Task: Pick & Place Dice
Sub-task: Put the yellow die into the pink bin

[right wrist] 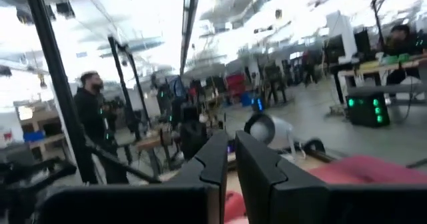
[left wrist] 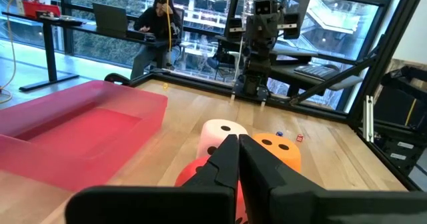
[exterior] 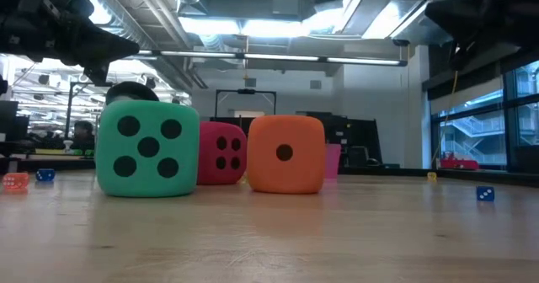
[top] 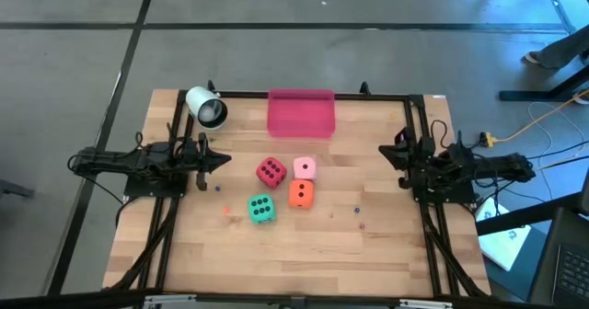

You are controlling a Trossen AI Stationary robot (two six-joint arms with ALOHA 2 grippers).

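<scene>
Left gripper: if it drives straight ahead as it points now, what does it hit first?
Probably the red foam die. The left gripper, fingers shut, points right toward it; its wrist view shows red just beyond the fingertips, though height is unclear.

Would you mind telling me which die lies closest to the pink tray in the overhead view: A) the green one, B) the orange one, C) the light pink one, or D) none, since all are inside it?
C: the light pink die sits just below the pink tray, nearer than the red die; the orange die and the green die are farther.
</scene>
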